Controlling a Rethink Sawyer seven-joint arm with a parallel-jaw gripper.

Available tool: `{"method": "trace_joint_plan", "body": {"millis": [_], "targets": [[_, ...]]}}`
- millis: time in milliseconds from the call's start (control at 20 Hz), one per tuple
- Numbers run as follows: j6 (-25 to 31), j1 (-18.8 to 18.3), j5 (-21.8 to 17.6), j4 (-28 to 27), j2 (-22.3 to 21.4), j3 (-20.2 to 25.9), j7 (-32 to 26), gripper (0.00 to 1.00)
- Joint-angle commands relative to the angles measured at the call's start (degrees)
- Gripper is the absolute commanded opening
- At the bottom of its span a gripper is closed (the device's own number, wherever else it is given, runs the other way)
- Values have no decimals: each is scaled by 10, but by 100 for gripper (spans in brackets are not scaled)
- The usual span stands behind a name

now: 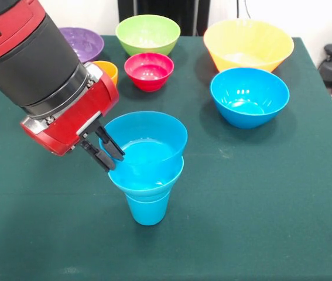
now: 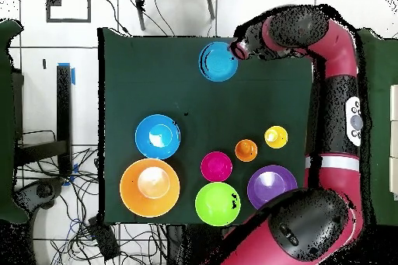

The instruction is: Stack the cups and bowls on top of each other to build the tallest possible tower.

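At the rim of the tower, the claw pinched the wall of the upper blue bowl, one finger inside the bowl and one outside. The tower stood alone on the green bench, well apart from the loose pieces, nearer the camera in the front view. It was built of a blue cup as base, a lower blue bowl seated on the cup, and the upper blue bowl nested in that, tilted slightly.

Judgement on the step in hand: the upper bowl looked just placed or being seated. To do it well, level the bowl so it sits square in the one below, part the fingers without dragging the rim sideways, and lift straight up. The cup base is narrow, so any side push could topple the stack.

Count:
- Blue bowls: three, two in the tower, one loose blue bowl beyond the tower.
- Yellow-orange bowl: one, beyond the loose blue.
- Green bowl: one.
- Red bowl: one, just in front of the green.
- Purple bowl: one, partly hidden by the arm.
- Cups: three. Blue in the tower, orange cup and yellow cup near the purple bowl.
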Motion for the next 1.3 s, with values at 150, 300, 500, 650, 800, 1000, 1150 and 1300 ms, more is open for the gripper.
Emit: {"method": "trace_joint_plan", "body": {"millis": [150, 300, 500, 650, 800, 1000, 1150, 1300], "targets": [[-18, 34, 16, 21, 3, -53, 111, 0], [-18, 35, 20, 20, 4, -57, 105, 0], [-31, 32, 26, 38, -1, -59, 113, 0], [-39, 29, 27, 55, -7, -62, 120, 0], [-45, 28, 26, 59, -8, -64, 123, 0], [-62, 25, 27, 67, -7, -65, 113, 0], [-55, 28, 28, 57, -4, -68, 104, 0], [-56, 28, 29, 55, -3, -70, 99, 0]]}}
